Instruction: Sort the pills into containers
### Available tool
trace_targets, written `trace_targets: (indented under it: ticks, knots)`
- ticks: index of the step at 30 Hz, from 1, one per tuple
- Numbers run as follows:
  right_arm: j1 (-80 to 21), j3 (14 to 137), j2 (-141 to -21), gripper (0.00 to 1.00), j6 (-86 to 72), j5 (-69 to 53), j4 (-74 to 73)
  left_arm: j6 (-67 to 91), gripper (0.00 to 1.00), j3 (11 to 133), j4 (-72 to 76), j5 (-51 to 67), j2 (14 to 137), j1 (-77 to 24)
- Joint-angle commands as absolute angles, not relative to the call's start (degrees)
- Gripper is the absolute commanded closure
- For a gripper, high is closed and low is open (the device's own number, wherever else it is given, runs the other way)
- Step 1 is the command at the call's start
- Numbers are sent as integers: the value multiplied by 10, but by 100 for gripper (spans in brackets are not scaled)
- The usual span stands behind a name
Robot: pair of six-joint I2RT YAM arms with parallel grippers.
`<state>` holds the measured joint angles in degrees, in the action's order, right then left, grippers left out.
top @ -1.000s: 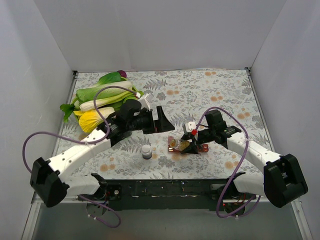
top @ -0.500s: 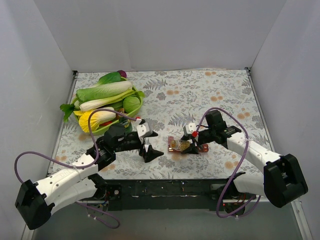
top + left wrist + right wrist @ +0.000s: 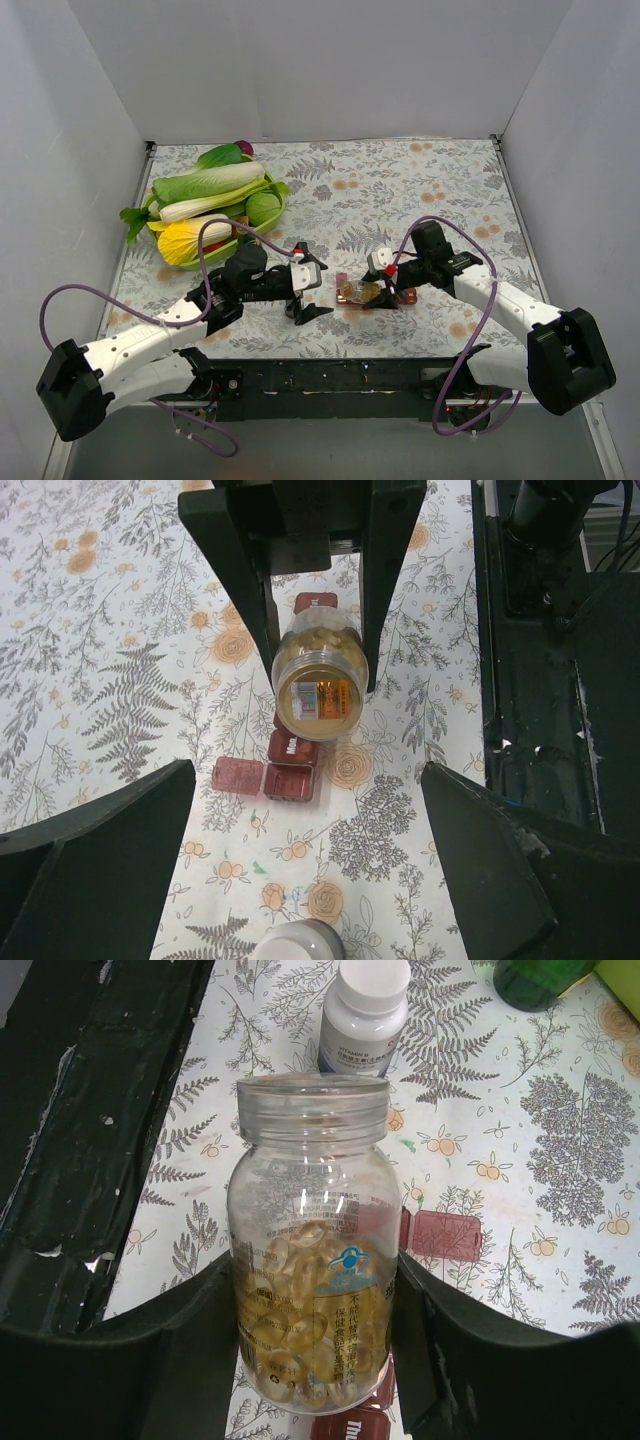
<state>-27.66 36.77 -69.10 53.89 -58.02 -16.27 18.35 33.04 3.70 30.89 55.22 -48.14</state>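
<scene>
The dark red pill strip (image 3: 398, 297) lies on the floral table in front of the right arm. In the left wrist view the strip (image 3: 292, 765) has one compartment with its lid open flat to the left. My right gripper (image 3: 372, 286) is shut on a clear capped bottle of yellow softgel pills (image 3: 312, 1260) and holds it lying over the strip, mouth toward the left arm. The bottle's capped end shows in the left wrist view (image 3: 318, 692). My left gripper (image 3: 311, 291) is open and empty, just left of the strip.
A small grey bottle with a white cap (image 3: 365, 1008) stands under my left gripper (image 3: 297, 942). A green bottle (image 3: 538, 974) stands beyond it. A basket of vegetables (image 3: 205, 205) fills the back left. The black base rail (image 3: 330, 375) runs along the near edge.
My left arm has swung from the back left down toward the near edge, then right, bringing its open gripper close to the strip. The right gripper and bottle have hardly moved.
</scene>
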Motion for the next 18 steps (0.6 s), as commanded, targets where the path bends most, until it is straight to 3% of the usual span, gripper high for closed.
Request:
trace_targets:
  ticks: [1, 10, 18]
  knots:
    - [-277, 381, -684, 96, 548, -605, -162, 141, 2, 359, 29, 312, 558, -490]
    - [-277, 381, -684, 96, 549, -606, -163, 117, 3, 396, 17, 308, 613, -503]
    - [-277, 381, -684, 96, 551, -606, -165, 135, 14, 437, 18, 292, 687, -529]
